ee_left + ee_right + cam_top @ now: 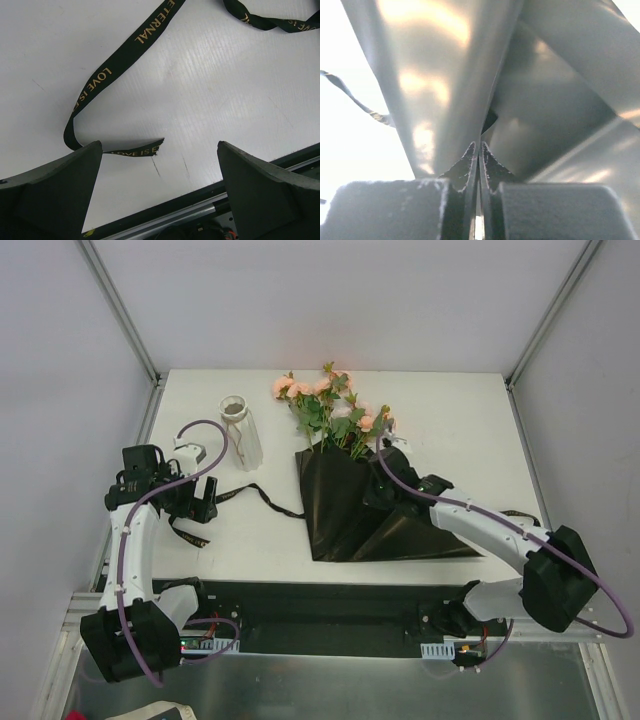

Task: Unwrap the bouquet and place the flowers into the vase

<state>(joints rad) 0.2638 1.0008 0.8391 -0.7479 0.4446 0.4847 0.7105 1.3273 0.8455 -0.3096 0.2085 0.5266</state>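
Left arm (130, 540): white link shells, black joint housings. A purple cable (205, 430) runs along it from wrist to base.

Right arm (480, 525): the same white-and-black build, with a bulky black shoulder block (555, 580) and a second purple cable (610, 610).

Left pincer (160, 190): two broad, wedge-shaped black fingers (55, 195) with a matte, grainy surface.

Right pincer (478, 150): black fingers with sawtooth tips and pale speckling along their upper edges.
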